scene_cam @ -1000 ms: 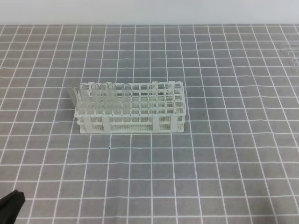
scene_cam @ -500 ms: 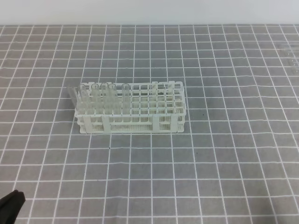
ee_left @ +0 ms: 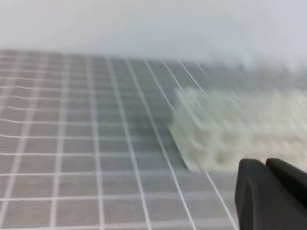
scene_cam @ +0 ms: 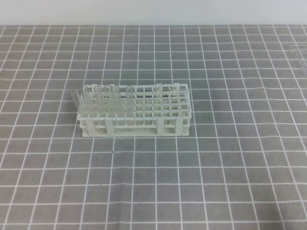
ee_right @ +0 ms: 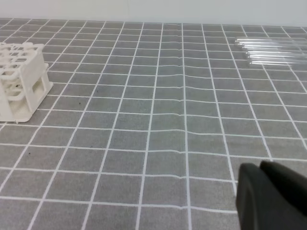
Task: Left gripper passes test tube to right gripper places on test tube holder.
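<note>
Rack: the white test tube holder [scene_cam: 135, 111] stands upright near the middle of the table [scene_cam: 230, 163], open holes facing up, so tubes can be lowered straight in from above.
Tubes in rack: about six clear tubes [scene_cam: 98, 98] stand in its left end, and one at the far left corner leans outward; the exact count is hard to make out through the lattice. The right-hand holes look free, which suits an arm coming in from that side.
Loose tubes: a bundle of spare test tubes [ee_right: 268, 50] lies flat and parallel at the far right of the table, well apart from the rack; around five or six, too glassy to count surely. The test tube to be passed would come from this bundle, I judge; none has been lifted.
Left hand: only one dark finger tip [ee_left: 268, 196] shows at the lower right of the blurred left wrist view; nothing is seen in it, and how wide it stands I cannot tell.
Right hand: likewise one dark finger tip [ee_right: 271, 196] at the lower right of its view, apparently holding nothing, opening not shown.
Overhead view: neither arm appears.
Stage: the handover is not yet begun.
</note>
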